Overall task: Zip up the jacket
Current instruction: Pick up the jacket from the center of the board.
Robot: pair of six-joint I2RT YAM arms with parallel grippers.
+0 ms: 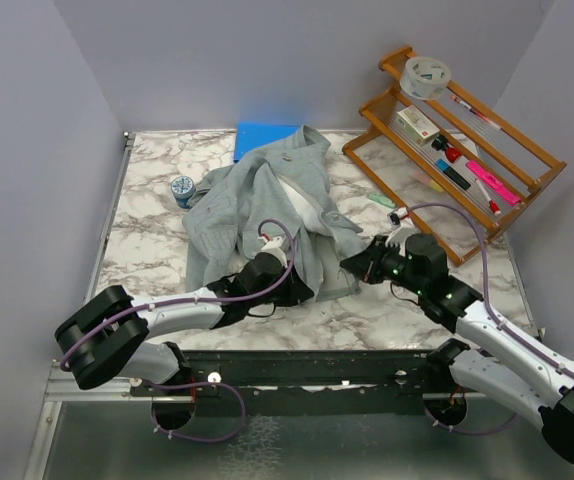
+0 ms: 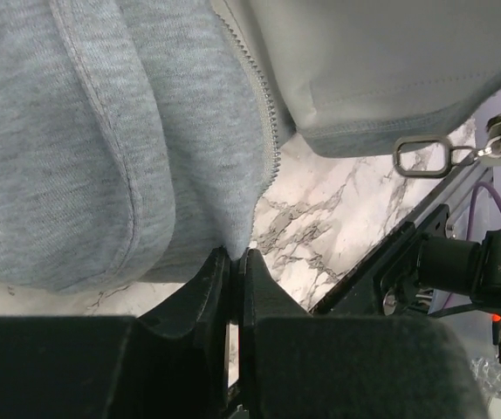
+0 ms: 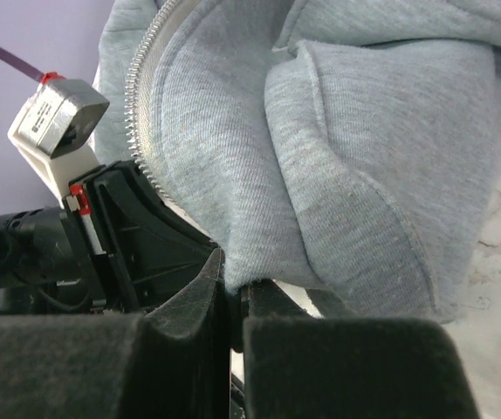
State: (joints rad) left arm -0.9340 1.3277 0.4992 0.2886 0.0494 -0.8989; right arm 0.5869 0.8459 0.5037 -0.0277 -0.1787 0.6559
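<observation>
The light grey jacket (image 1: 257, 190) lies rumpled and unzipped on the marble table (image 1: 147, 250), its two front edges apart. My left gripper (image 1: 289, 285) sits at the near hem; in the left wrist view it (image 2: 236, 255) is shut on the jacket (image 2: 76, 131) just below the end of the zipper teeth (image 2: 264, 113). My right gripper (image 1: 352, 264) is at the other front corner. In the right wrist view it (image 3: 233, 284) is shut on a fold of the jacket (image 3: 364, 157) beside the other row of zipper teeth (image 3: 141, 113). A metal ring (image 2: 422, 155) hangs by the near hem.
A blue pad (image 1: 262, 138) lies under the jacket's far end. A small blue-and-white tin (image 1: 183, 189) stands left of the jacket. At the back right is a wooden rack (image 1: 512, 140) with pens and a tape roll (image 1: 426, 75). A green item (image 1: 382, 201) lies near it.
</observation>
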